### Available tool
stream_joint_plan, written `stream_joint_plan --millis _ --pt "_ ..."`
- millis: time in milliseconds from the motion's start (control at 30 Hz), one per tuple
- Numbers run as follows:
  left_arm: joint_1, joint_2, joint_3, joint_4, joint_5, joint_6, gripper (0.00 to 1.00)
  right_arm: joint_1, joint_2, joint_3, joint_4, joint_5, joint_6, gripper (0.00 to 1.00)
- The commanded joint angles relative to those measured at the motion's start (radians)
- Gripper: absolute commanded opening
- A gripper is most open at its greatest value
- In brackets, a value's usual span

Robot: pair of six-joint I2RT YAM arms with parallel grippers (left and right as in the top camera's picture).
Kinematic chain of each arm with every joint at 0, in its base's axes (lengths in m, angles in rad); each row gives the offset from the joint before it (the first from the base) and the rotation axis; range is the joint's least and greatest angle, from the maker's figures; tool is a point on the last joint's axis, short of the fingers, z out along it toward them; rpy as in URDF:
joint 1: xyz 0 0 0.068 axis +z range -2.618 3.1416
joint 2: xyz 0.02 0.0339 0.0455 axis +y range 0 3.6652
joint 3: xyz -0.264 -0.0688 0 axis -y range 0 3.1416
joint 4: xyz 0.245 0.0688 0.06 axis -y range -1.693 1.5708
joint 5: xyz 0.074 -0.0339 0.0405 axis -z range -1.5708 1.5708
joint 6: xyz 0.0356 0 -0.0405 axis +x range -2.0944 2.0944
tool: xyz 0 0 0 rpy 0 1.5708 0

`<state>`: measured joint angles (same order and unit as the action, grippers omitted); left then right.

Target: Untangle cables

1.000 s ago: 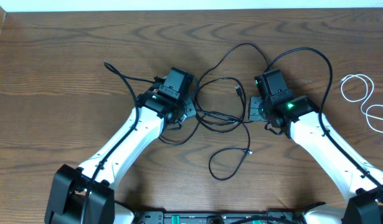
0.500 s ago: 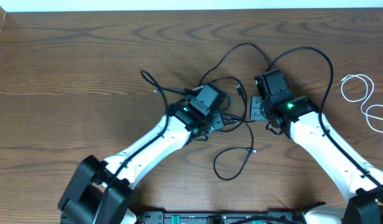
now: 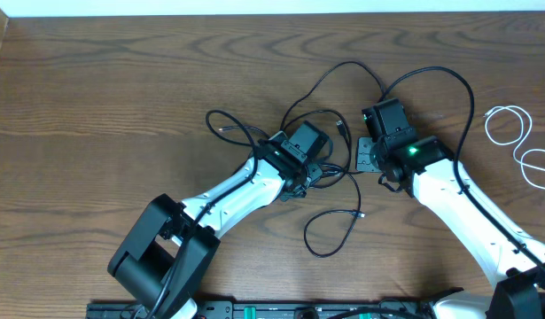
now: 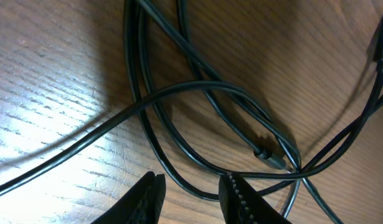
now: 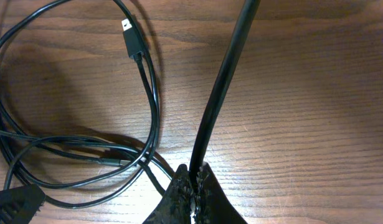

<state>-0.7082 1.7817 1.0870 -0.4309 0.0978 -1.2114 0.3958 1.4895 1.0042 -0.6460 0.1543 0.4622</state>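
surface: a dark brown wooden table (image 3: 95, 89) with strong grain is filling the overhead view. a pale strip (image 3: 254, 7) is running along its far edge, and nothing more of the room is showing. the wood is catching a soft glare in the left wrist view.

task items: the black cables (image 3: 323, 255) are lying in a loose tangle at the middle of the table, between the two arms, with loops crossing one another. one loop is arching toward the far side. another is trailing toward the near side and ending in a small plug (image 3: 356, 215). the robot's own cable is sweeping out to the right of the right arm. the white cable (image 3: 509, 108) is lying well apart from the tangle, coiled at the right edge of the table.

left gripper (image 4: 191, 186): it is reaching in from the near left and sitting over the left part of the tangle. its jaws are standing apart, released, with bare wood showing between them. one of the black cables is crossing at the tips without being pinched.

right gripper (image 5: 192, 177): it is sitting at the right side of the tangle, clenching tight on one black cable (image 5: 222, 81), which is running away from the closed fingertips. a second plug (image 5: 130, 34) is lying on the wood to the left of it. a green light (image 3: 412, 151) is glowing on the right arm.
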Motion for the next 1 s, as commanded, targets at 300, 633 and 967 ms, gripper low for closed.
stream_joint_plan --millis 300,633,967 --pt "-0.022 0.012 -0.006 -0.023 -0.032 -0.115 0.34 -0.002 0.003 0.013 -0.001 0.020 -0.014 0.01" --pt "-0.024 0.012 -0.029 -0.023 -0.040 -0.134 0.34 -0.002 0.003 0.013 -0.001 0.019 -0.015 0.01" --pt "-0.024 0.012 -0.031 -0.008 -0.084 -0.134 0.34 -0.002 0.003 0.013 -0.001 0.020 -0.014 0.01"
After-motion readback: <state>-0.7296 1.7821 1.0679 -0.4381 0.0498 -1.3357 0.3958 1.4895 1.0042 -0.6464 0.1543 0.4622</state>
